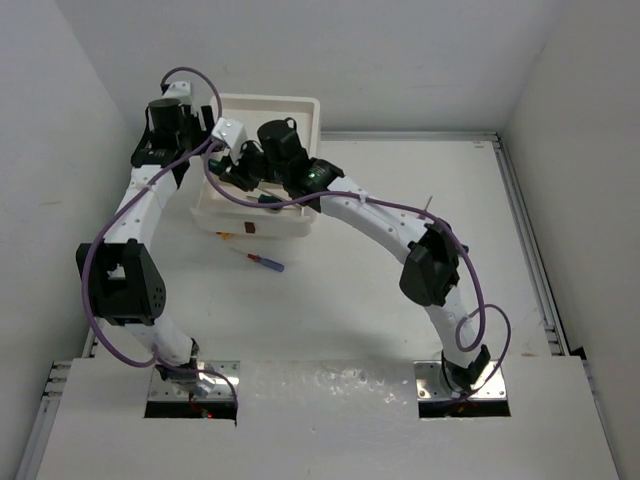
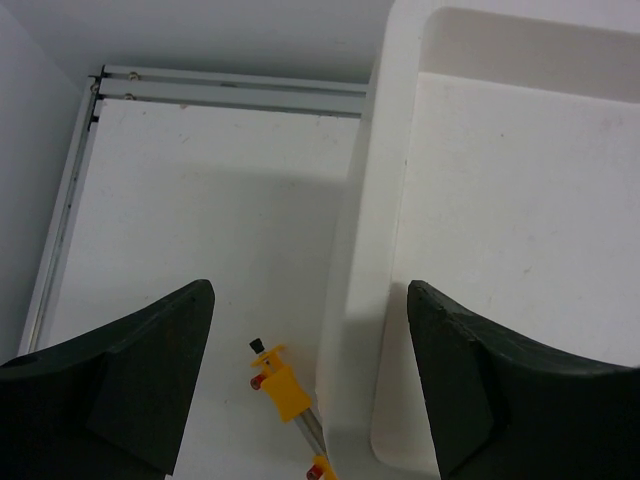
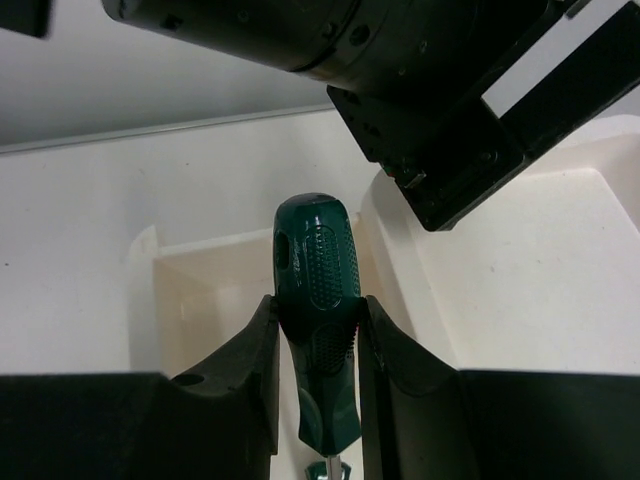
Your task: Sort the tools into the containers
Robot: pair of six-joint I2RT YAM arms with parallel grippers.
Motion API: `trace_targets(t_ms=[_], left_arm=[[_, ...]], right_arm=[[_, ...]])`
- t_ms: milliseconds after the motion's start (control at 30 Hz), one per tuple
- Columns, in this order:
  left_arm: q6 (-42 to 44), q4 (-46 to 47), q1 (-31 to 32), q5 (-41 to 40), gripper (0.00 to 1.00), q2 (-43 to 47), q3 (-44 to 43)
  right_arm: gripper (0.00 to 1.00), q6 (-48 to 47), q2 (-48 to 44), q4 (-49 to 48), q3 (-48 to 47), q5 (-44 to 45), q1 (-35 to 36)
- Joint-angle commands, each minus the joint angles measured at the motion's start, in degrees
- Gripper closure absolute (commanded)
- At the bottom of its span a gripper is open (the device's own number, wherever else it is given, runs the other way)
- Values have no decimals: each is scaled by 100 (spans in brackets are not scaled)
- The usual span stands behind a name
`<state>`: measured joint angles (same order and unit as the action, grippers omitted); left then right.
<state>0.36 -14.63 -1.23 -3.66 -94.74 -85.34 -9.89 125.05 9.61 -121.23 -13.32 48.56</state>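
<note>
White drawer unit, 11 o'clock on worktop, fronts largely hidden. Left hand wide, empty, over its side wall; right hand grips dark green screwdriver, shaft cut off, over an open drawer. Blue-and-red screwdriver at unit's 6 o'clock.

Left gripper fingers apart, white unit rim between them; yellow clamp just beside its wall.

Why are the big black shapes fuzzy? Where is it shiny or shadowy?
Left wrist view: the left gripper's fingers sit very close to the lens, so they blur; the white box shades the table beside it. Right wrist view: the dark green screwdriver has small glints on its handle. Top view: glare on the near board.
</note>
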Motion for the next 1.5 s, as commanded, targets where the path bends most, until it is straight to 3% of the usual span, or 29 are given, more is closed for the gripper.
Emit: trace_targets(t_ms=[0, 133, 300, 533, 667, 733, 867, 1067, 1300, 1467], left_arm=[[-273, 479, -17, -21, 25, 219, 0], [-247, 479, -17, -64, 25, 202, -44], [-194, 488, -17, -161, 25, 87, -44], [-185, 479, -17, -214, 25, -18, -44], [-177, 488, -17, -223, 25, -80, -88], [-159, 479, -17, -231, 26, -115, -97], [-159, 479, -17, -249, 26, -150, -97], [-168, 470, -17, -240, 26, -141, -88], [-194, 417, -17, -223, 26, -203, -150], [-177, 435, -17, -232, 26, -229, -123]], right_arm=[[83, -4, 116, 217, -15, 321, -65], [71, 5, 125, 103, 20, 365, -65], [68, 13, 133, 59, 64, 654, -74], [37, -4, 151, -37, 310, 963, -65], [38, 110, 63, -134, 389, 911, -65], [48, 154, 19, -213, 433, 806, -65], [43, 242, 45, -266, 425, 700, -65], [44, 224, 282, 164, 416, 181, -65], [44, 75, 616, -3, 302, 1024, -65], [45, 49, 863, 24, 170, 1034, -65]])
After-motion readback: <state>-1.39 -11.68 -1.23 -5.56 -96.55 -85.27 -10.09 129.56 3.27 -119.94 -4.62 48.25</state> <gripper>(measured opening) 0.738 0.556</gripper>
